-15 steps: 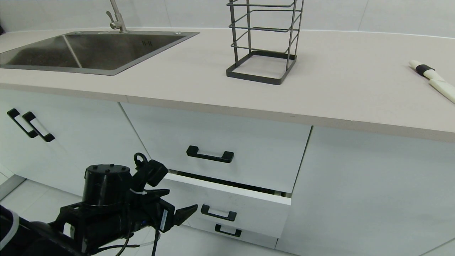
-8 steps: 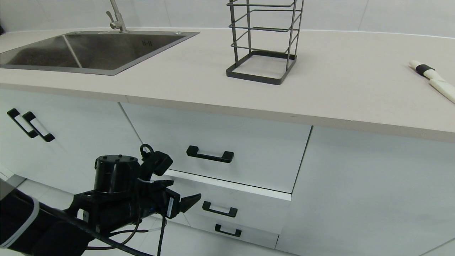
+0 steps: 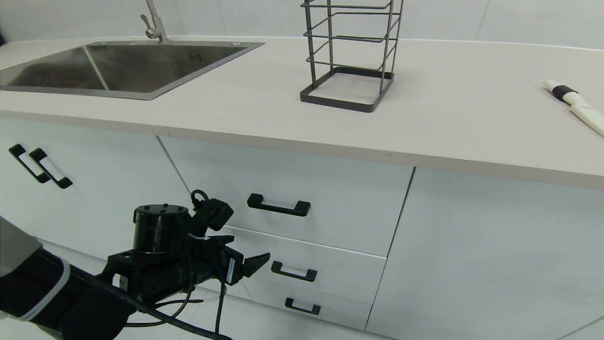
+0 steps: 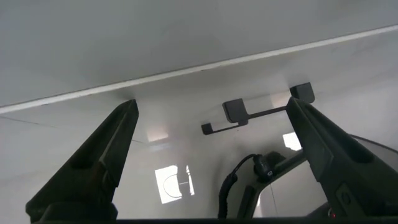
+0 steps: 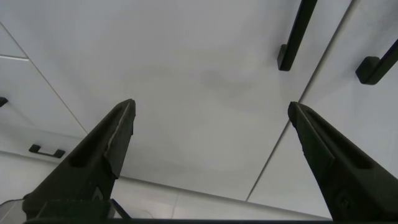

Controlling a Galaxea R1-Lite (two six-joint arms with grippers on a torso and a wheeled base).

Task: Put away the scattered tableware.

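Note:
A cream utensil with a black band (image 3: 573,105) lies at the far right edge of the countertop (image 3: 264,108). An empty dark wire rack (image 3: 351,61) stands mid-counter. Below the counter, my left gripper (image 3: 255,264) is open and holds nothing. It points at the front of the middle drawer (image 3: 339,269), just left of its black handle (image 3: 293,273); that drawer sits flush with the cabinet. The left wrist view has the left gripper (image 4: 211,121) facing a black drawer handle (image 4: 258,112). My right gripper (image 5: 211,118) is open before white cabinet fronts.
A steel sink (image 3: 118,66) with a tap (image 3: 155,23) takes up the counter's left end. Top drawer handle (image 3: 278,206) and bottom drawer handle (image 3: 302,307) are black, as are the door handles (image 3: 40,166) at left. Pale floor lies below.
The middle drawer, partly pulled out one second ago, now sits flush. My left gripper moved forward and to the right, following the drawer front.

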